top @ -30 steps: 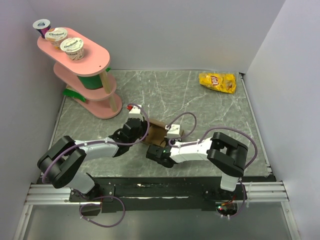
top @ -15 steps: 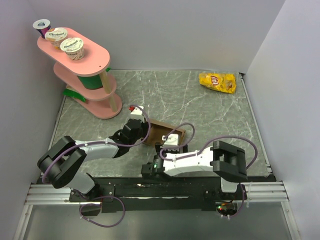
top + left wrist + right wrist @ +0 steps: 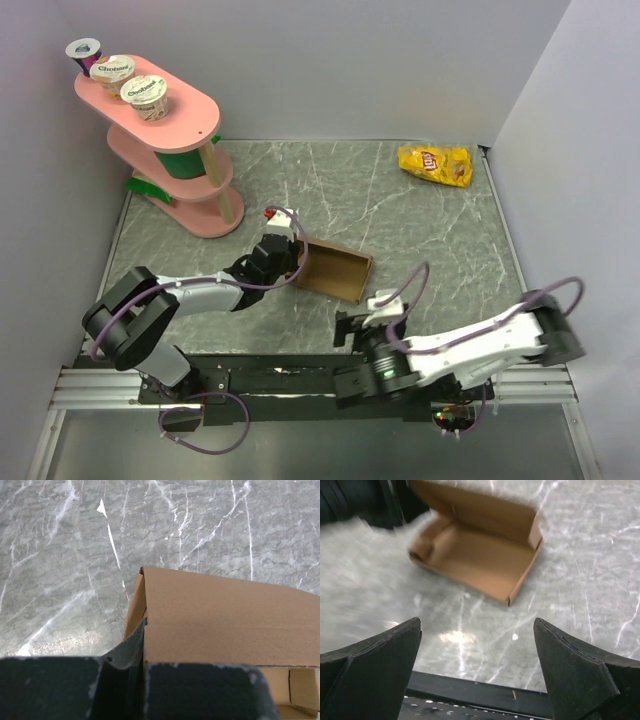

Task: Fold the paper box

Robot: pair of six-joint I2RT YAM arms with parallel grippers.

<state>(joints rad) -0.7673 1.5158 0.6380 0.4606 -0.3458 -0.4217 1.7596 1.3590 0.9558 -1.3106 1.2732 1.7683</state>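
The left gripper [image 3: 141, 647] is pinching its fingers together on a thin cardboard edge at one end of the paper box [image 3: 225, 615]. A plain brown panel is spreading out just ahead of the fingertips and away to their right, and a narrow side flap is folding down along that panel's left end. From above, this gripper [image 3: 291, 262] is meeting the box's left end, and the box is lying open like a shallow tray on the marbled grey table top [image 3: 420, 230], with one long panel standing up along its far side. The right gripper [image 3: 476, 625] is holding its fingers wide apart with nothing between them (only bare table is showing in the gap). It is hanging over the table's near edge, with the black rail [image 3: 470, 692] running just under the fingertips. The box is sitting ahead of this gripper, well apart from it and slightly to its left, and is turning its open inside toward the fingers. The wrist view there is blurring toward the left, so the box's left corner is hard to read. Far beyond the right gripper and off to its right, a yellow Lay's chip bag [image 3: 435, 163] is lying near the table's far edge. Far beyond the left gripper and to its left, a pink tiered stand [image 3: 170, 125] is carrying three yogurt cups [image 3: 122, 72] on its top shelf.
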